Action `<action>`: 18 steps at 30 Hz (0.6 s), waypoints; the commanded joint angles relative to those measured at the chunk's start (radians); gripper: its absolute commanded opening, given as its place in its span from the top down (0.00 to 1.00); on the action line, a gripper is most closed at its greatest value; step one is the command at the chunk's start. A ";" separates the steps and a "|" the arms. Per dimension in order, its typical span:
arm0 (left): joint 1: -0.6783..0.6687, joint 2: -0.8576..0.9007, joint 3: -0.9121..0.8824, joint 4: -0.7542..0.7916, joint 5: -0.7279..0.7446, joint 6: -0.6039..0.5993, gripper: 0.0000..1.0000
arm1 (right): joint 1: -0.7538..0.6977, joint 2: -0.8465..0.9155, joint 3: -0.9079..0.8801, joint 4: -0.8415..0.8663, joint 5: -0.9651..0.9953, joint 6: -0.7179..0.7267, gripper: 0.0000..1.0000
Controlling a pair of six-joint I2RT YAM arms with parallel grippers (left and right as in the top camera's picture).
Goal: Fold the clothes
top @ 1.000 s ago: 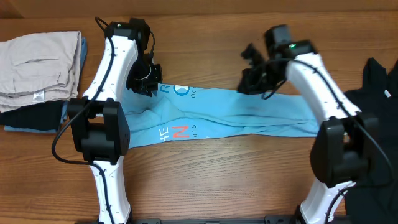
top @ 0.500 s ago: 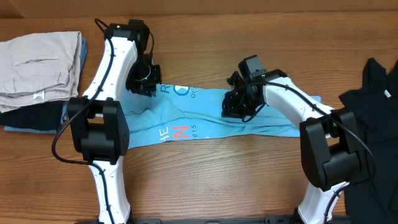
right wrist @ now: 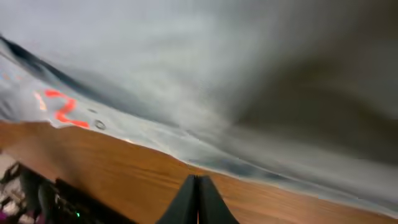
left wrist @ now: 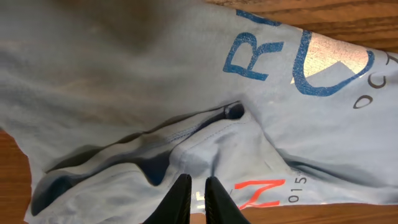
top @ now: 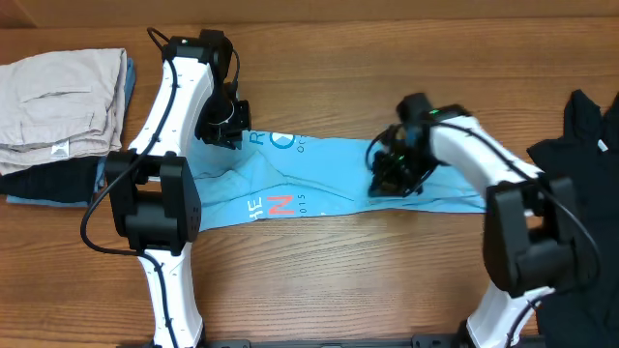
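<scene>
1. Moved within the last second: right gripper (top: 392,172), brought from beyond the far edge of the cloth down onto its middle. No shift seen in left gripper (top: 224,126), at the far left edge of the same cloth.
2. Task item: light blue short-sleeved cotton T-shirt (top: 329,179) with printed lettering and a red mark. Laid as a long creased band across the table centre, between the two arms. Not yet folded compact.
3. State, left gripper: narrow, fingertips nearly together in the wrist view. Cloth between them or not, cannot tell.
4. State, right gripper: closed tight, nothing seen between the tips. Wrist view blurred.
5. Risk: bunching instead of lifting. Likely cause: closed tips dragged over fabric with no layer caught.
6. Risk: band skewed or fold undone. Likely cause: pull from one end only.
7. Surface: brown wood-grain table (top: 329,280), smooth, probably low grip on cotton.
8. Surroundings: folded beige garment (top: 58,106) on the left, plain black garment (top: 580,164) heaped at the right edge, both apart from the shirt. Some blurred clutter visible beyond the table.
</scene>
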 commanded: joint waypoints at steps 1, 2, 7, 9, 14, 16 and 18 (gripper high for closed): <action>0.005 -0.018 -0.007 0.000 -0.015 0.019 0.88 | -0.121 -0.077 0.047 -0.025 0.127 -0.054 0.96; 0.005 -0.018 -0.007 0.001 -0.015 0.019 0.88 | -0.155 -0.075 0.038 -0.016 0.170 -0.053 0.96; 0.005 -0.018 -0.007 0.005 -0.015 0.020 0.87 | -0.290 -0.074 -0.063 0.089 0.270 -0.053 0.96; 0.005 -0.018 -0.007 0.008 -0.015 0.020 0.87 | -0.323 -0.074 -0.090 0.095 0.329 -0.053 0.96; 0.005 -0.018 -0.007 0.008 -0.015 0.020 0.87 | -0.364 -0.074 -0.149 0.069 0.425 0.009 0.96; 0.005 -0.018 -0.007 0.009 -0.015 0.020 0.87 | -0.374 -0.074 -0.171 0.061 0.482 0.061 0.96; 0.005 -0.018 -0.007 0.009 -0.015 0.019 0.87 | -0.375 -0.074 -0.211 0.074 0.498 0.084 0.96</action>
